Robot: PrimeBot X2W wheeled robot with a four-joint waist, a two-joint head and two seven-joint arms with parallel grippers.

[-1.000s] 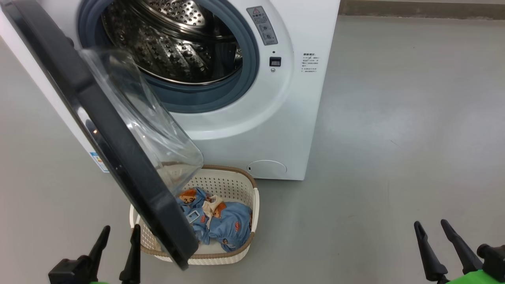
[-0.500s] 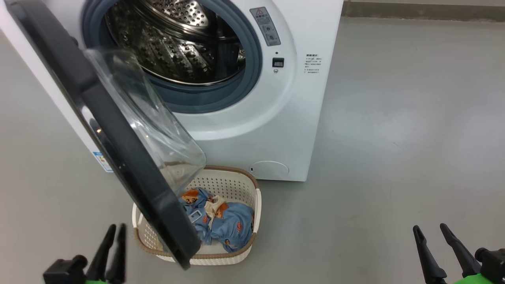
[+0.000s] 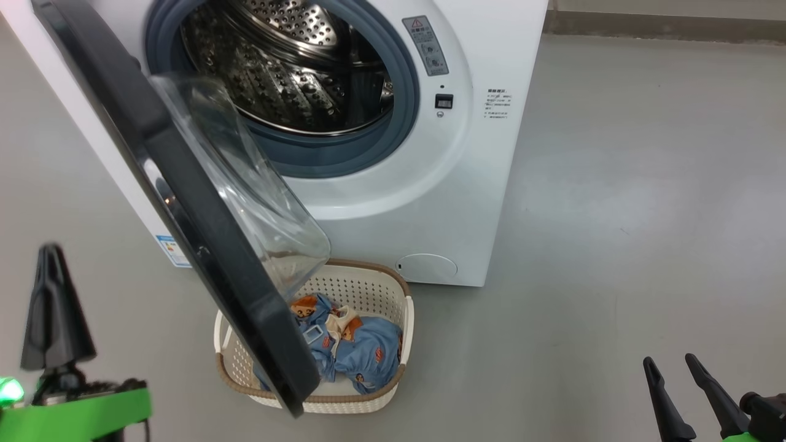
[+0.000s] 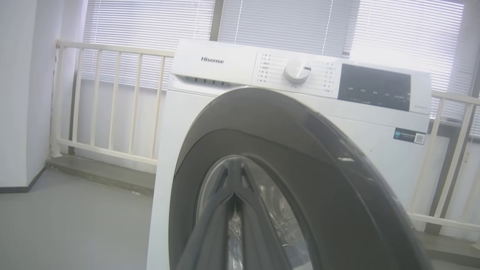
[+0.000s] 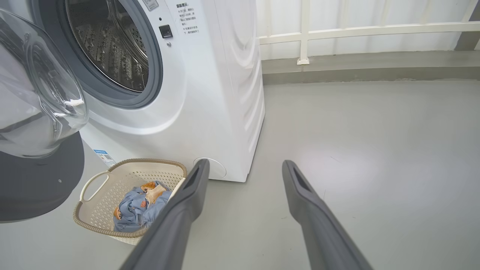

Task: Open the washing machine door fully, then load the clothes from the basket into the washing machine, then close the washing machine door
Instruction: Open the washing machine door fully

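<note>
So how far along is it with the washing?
Barely begun. The washing machine door hangs partly open above the basket, and the drum is empty. In hand: the left pincer, shut on nothing, points at the door's outer face, probably to work it fully open; the right pincer is open, low at the side. Left to do: all the clothes lie in the basket, and the door needs closing afterwards.

Half-open washing machine door — clothes in basket.
</note>
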